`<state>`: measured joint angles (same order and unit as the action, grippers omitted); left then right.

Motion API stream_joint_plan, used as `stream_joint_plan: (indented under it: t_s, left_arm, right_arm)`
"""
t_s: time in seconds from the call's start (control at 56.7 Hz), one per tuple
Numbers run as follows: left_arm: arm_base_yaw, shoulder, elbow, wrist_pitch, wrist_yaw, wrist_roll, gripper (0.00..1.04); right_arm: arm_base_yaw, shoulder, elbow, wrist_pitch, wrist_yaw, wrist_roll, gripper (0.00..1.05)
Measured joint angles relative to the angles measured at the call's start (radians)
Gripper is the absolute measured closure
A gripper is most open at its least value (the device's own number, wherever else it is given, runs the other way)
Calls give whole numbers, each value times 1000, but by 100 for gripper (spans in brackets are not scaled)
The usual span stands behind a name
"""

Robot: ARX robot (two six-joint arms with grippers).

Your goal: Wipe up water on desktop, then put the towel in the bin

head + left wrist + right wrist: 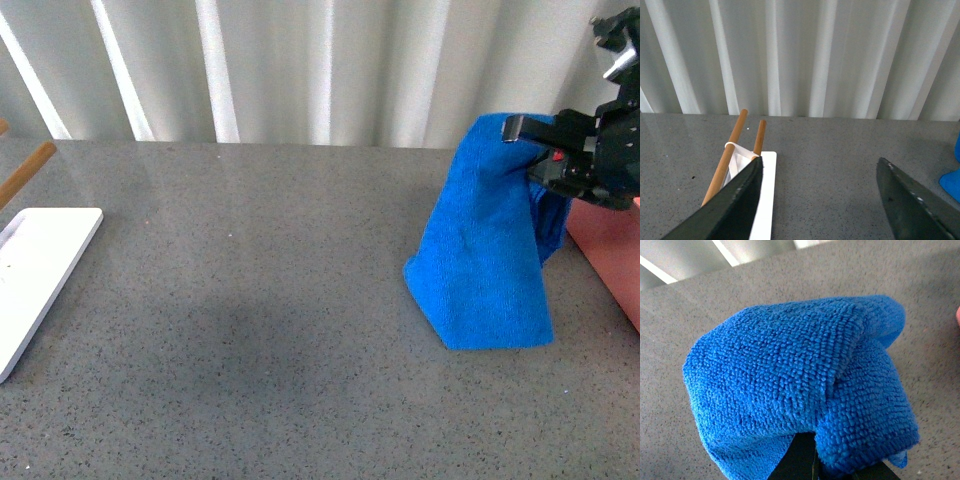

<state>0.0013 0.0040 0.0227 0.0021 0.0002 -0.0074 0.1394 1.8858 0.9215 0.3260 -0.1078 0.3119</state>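
"Grey speckled worktop (250,380) lies nearest us, just bare stone. What sits on it further in?"

"The blue towel (490,260), over to the right. It hangs in a folded drape from the right hand (535,150), and its lower edge reaches the worktop."

"Is that hand closed on it?"

"Yes, pinched onto the top fold. From the right wrist the cloth fills the view and covers most of the fingers."

"And the bin (608,250)?"

"Salmon pink, just beside the towel at the right edge, partly hidden behind cloth and hand. The towel is outside it."

"What about the left side?"

"A white tray (40,270) lies flat at the left edge, well apart from the towel, with two wooden rods (735,150) by it. The left hand (820,165) is spread wide and holds nothing."

"And beyond that?"

"A white pleated backdrop (300,70) runs along the worktop's far edge."
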Motion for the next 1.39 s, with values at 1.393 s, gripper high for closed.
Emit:
stream_joint_plan:
  t_s: [1.393]
  left_arm:
    - [0, 0, 0, 0, 0, 2, 7]
  right_arm:
    - [-17, 512, 521, -338, 88, -232, 101]
